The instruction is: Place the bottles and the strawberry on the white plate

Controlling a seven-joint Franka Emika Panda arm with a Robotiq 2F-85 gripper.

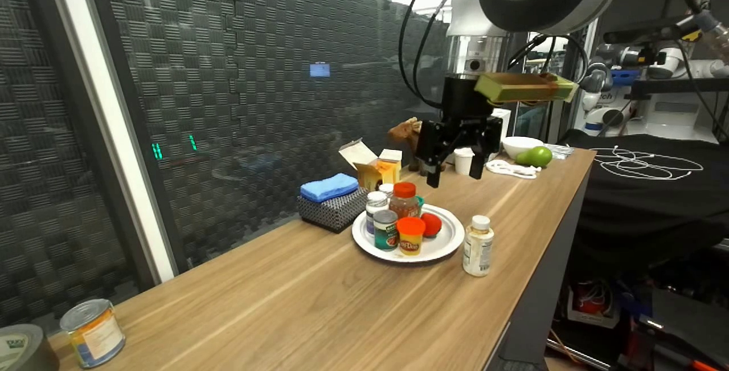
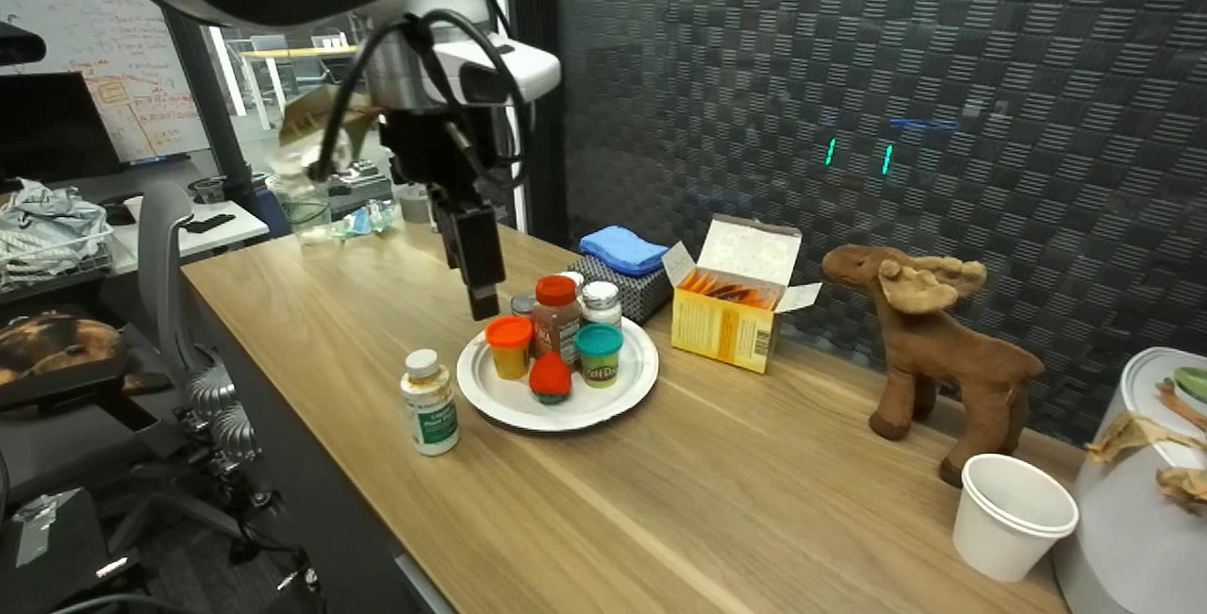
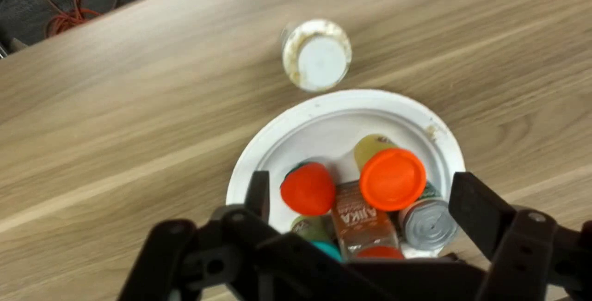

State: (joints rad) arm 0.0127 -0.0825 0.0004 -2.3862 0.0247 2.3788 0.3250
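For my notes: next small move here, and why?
Probably ease the tool across until it lines up above the white-capped bottle: that bottle stands on the table beside the white plate, the strawberry already sits on the plate, and the tool is open and empty.

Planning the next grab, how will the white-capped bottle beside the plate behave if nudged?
The white-capped bottle is upright and narrow, so a high push might tip it. Its round body would probably roll once down.
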